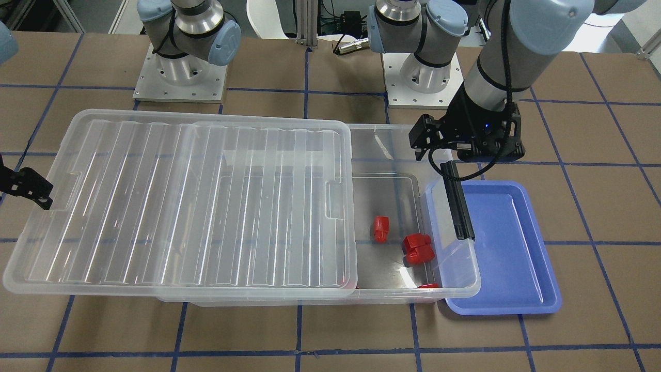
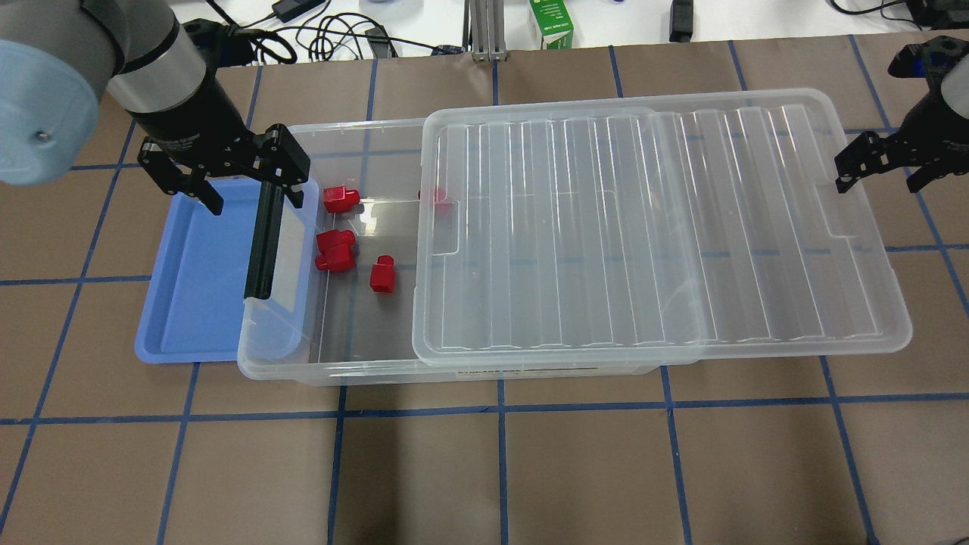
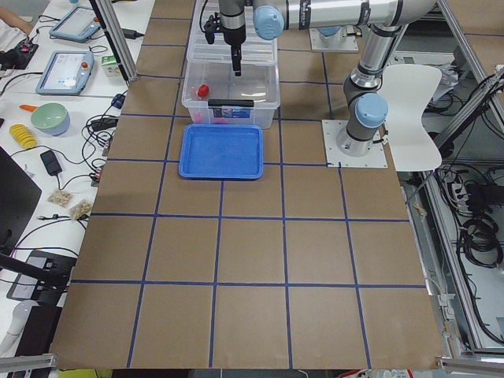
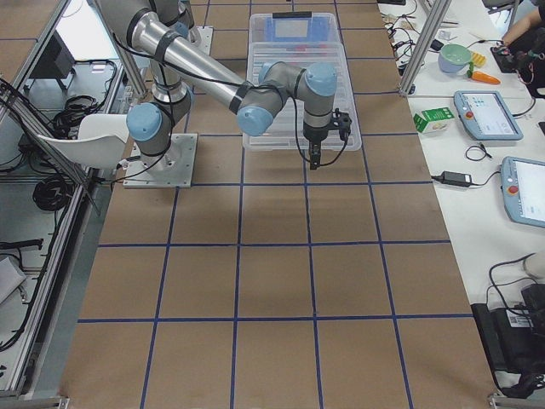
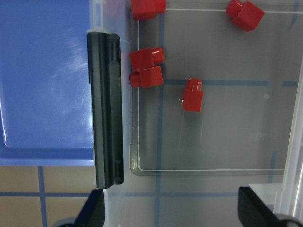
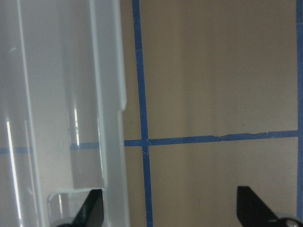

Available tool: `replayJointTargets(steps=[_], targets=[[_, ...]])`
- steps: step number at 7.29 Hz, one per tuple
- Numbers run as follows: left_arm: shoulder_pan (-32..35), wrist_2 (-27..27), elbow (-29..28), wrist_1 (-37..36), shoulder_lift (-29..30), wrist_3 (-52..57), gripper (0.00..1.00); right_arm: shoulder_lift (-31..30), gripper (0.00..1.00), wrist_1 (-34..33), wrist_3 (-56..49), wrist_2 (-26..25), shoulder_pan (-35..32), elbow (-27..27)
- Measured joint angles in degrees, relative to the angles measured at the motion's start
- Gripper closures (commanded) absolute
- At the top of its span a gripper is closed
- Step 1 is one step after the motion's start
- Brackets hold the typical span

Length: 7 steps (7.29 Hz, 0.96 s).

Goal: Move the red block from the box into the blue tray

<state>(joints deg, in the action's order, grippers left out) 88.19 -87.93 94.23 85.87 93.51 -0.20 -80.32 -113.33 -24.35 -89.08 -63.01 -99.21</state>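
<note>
The box (image 2: 333, 369) lies across the table with its ribbed lid (image 2: 651, 227) slid toward my right, so its left end is uncovered. In that end lie several red pieces. A small red block (image 2: 382, 274) lies alone, also in the front view (image 1: 381, 229) and the left wrist view (image 5: 192, 94). A chunkier red double block (image 2: 335, 250) lies beside it. The blue tray (image 2: 193, 280) sits empty against the box's left end. My left gripper (image 2: 253, 188) hangs open and empty above the box's black latch bar (image 2: 263, 241). My right gripper (image 2: 886, 170) is open and empty beyond the lid's right edge.
Another red block (image 2: 341, 198) lies by the box's far wall. One more (image 2: 437, 198) sits partly under the lid's edge. The lid overhangs the box's right end. A green carton (image 2: 550, 23) and cables lie beyond the table's far edge.
</note>
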Motion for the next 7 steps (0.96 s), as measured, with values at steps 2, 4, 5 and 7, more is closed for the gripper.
replayJointTargets(steps=[2, 4, 5, 7], targets=[[1.7, 0.1, 3.8, -6.6, 1.6, -0.4, 0.20, -2.0, 0.00, 5.1, 0.4, 0.5, -0.7, 5.0], [3.0, 0.1, 5.2, -9.0, 3.1, -1.2, 0.20, -6.3, 0.00, 13.5, 0.9, 0.5, -1.6, 9.4], [3.3, 0.1, 5.4, -9.2, 3.8, -1.6, 0.20, -9.1, 0.00, 17.1, 1.5, 0.5, -1.8, 10.2], [3.7, 0.2, 6.0, -11.5, 5.8, -1.7, 0.20, -12.8, 0.00, 21.0, 2.4, 0.5, -1.9, 10.5]])
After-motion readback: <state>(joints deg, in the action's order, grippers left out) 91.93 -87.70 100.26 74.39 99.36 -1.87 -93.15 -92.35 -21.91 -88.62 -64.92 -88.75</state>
